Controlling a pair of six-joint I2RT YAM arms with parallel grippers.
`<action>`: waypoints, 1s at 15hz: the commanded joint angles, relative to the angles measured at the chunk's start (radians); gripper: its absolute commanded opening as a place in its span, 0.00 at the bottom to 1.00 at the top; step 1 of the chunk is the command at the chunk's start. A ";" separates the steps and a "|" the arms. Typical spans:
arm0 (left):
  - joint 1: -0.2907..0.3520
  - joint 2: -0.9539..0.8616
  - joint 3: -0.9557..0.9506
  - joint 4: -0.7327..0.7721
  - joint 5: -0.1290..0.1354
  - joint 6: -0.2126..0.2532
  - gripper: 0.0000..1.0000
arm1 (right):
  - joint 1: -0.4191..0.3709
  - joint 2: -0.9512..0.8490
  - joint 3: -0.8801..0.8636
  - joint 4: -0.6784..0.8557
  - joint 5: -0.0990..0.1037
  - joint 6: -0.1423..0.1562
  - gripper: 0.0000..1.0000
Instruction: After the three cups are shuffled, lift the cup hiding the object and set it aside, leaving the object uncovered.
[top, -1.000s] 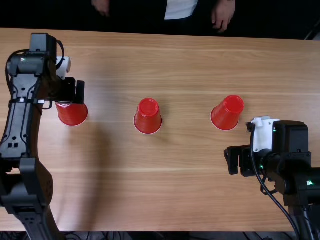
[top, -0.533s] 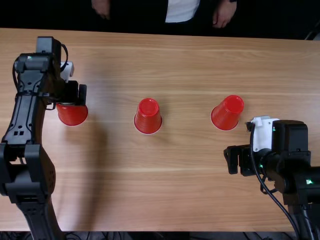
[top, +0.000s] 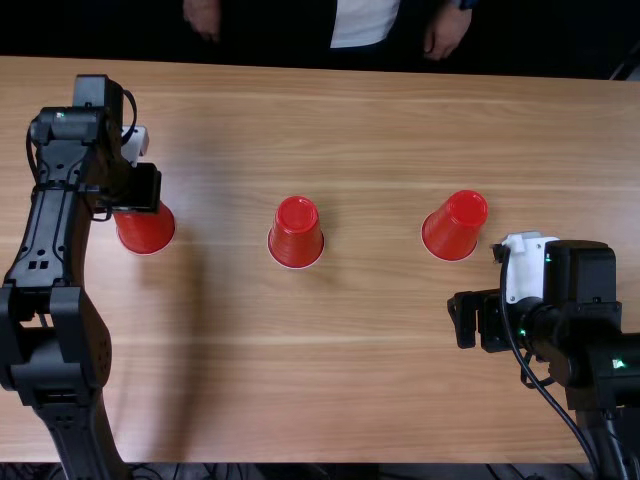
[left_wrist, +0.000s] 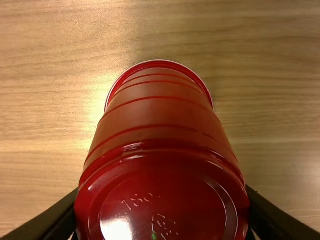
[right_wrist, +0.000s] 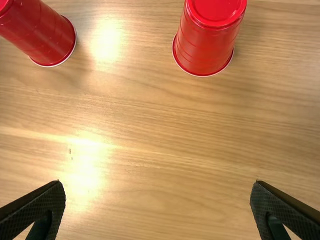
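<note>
Left claw (top: 135, 190) is being pressed against both sides of the left cup (top: 147, 228), near its upturned base. The cup is being kept at the left end of the worktop (top: 380, 120), rim apparently down on the wood. Lift is best being taken straight up, with a light grip, so the thin, ribbed, glossy red plastic is not being crushed. Right claw (top: 468, 320) is being held wide open, near the right cup (top: 455, 226).

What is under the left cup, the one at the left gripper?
Nothing shows: the left cup stands upside down, rim on the table. Anything beneath is hidden.
</note>
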 joint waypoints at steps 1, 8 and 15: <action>-0.011 0.012 0.032 -0.007 0.011 0.005 0.03 | 0.003 -0.002 -0.004 0.002 0.002 0.003 1.00; -0.003 -0.239 0.025 -0.019 0.011 -0.021 0.05 | 0.001 -0.006 -0.022 0.002 0.002 0.003 1.00; 0.179 -0.407 -0.038 -0.047 -0.010 -0.093 0.05 | 0.003 -0.011 -0.021 -0.011 0.002 0.001 1.00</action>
